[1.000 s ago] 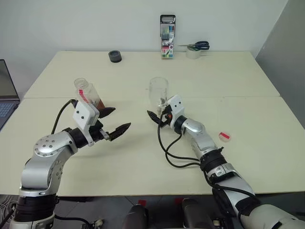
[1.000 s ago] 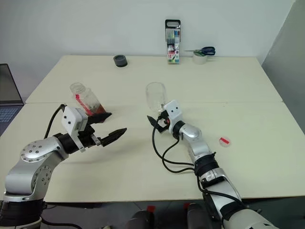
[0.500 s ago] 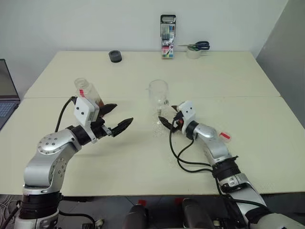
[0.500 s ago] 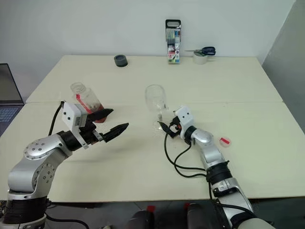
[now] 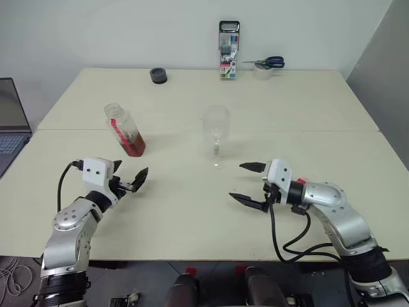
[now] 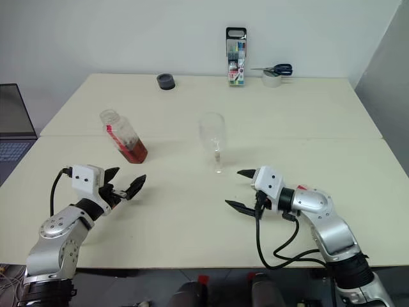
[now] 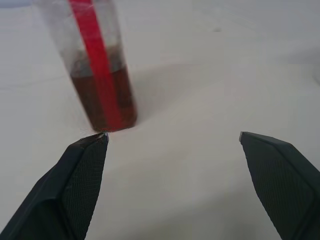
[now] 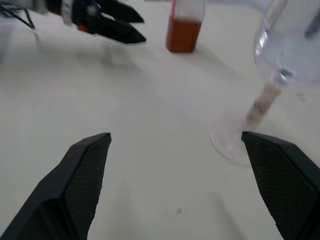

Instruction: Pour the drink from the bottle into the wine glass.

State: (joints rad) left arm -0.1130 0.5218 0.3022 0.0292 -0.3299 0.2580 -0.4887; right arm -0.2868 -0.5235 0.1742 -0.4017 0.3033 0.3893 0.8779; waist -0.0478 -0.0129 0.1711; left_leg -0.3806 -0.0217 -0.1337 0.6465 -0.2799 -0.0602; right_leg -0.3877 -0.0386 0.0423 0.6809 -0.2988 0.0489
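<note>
Open right gripper (image 8: 175, 142) over bare table (image 8: 150, 165); wine glass (image 8: 280, 65) near, bottle (image 8: 185, 30) and left gripper (image 8: 127, 25) farther.

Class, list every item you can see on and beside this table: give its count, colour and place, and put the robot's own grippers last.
bottle: one, clear with red strip, uncapped, left part of table, standing free
drink: amber-brown, low in the bottle
wine glass: one, clear, table centre, upright, looks empty
marker pack: one, multicoloured, far edge, upright
scissors: one pair, blue handles, far edge, lying on the tape
tape roll: one, pale, far edge
dark roll: one, dark grey, far left
laptop: one, dark, beyond the table's left side
table: cream
left gripper: black fingers, open, near the bottle, not touching it
right gripper: black fingers, open, near side of the glass
</note>
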